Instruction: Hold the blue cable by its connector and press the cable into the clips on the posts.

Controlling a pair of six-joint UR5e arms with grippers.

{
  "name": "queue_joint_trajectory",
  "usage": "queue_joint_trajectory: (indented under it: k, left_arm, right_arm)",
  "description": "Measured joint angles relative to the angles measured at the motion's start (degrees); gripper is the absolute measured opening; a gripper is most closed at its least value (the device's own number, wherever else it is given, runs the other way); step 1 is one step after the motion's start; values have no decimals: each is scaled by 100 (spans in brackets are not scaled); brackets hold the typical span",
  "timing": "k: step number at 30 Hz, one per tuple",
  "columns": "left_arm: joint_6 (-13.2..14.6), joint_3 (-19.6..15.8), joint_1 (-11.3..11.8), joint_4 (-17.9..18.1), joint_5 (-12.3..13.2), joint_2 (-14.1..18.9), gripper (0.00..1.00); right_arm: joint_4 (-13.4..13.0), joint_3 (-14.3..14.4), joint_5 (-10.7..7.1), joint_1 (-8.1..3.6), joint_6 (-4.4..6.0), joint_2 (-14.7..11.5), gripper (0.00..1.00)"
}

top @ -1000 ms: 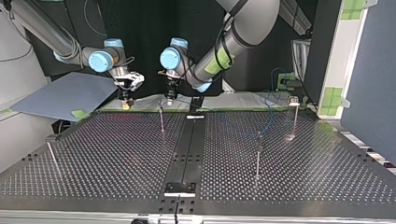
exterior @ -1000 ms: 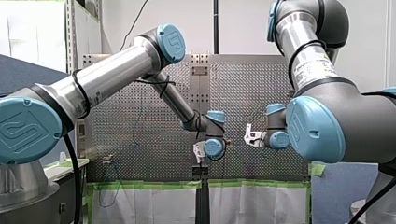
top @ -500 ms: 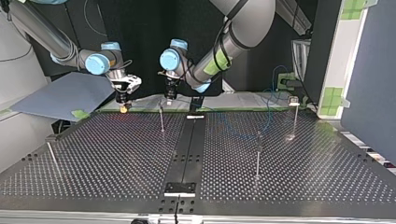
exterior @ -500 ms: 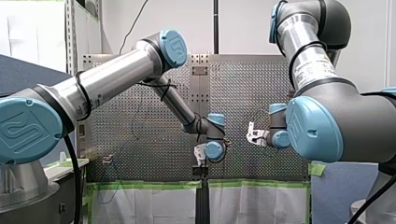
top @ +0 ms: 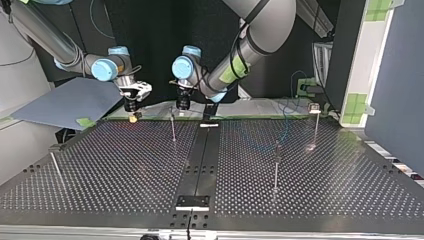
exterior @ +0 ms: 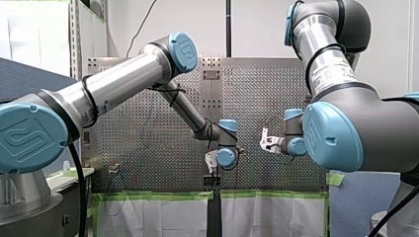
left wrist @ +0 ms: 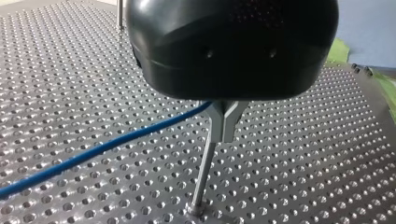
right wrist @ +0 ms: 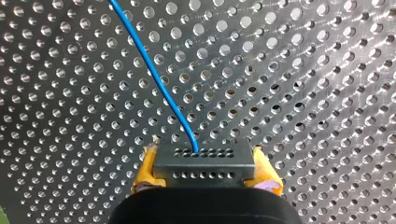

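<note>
My right gripper (right wrist: 205, 165): clamped on the connector (right wrist: 204, 156).
Blue cable (right wrist: 154, 70): leaves connector toward 11 o'clock.
My left gripper (left wrist: 224, 88): closed.

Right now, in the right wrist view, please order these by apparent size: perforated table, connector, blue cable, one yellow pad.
1. perforated table, fills the view.
2. connector.
3. blue cable: longer than the connector, but far thinner.
4. yellow pad, partly hidden by the connector.
</note>
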Motion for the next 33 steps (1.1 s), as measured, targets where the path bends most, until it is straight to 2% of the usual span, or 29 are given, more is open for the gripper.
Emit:
queue_joint_trajectory:
  k: [9, 17, 23, 28, 33]
  left_arm:
    - [-2, 183, 136, -42, 88, 0, 0]
    - [-4, 308, 281, -168, 272, -25, 0]
    - [-1, 519, 341, -405, 478, -300, 0]
    - [0, 777, 389, -557, 523, -477, 0]
    - [0, 1027, 460, -676, 531, -508, 0]
  right_arm:
    - [-19, -81, -44, -2, 11, 34, 0]
    - [22, -214, -62, 35, -13, 211, 0]
    - [21, -269, -62, 36, -16, 229, 0]
    - [25, -336, -73, 14, -12, 237, 0]
    - [19, -392, -73, -3, -7, 244, 0]
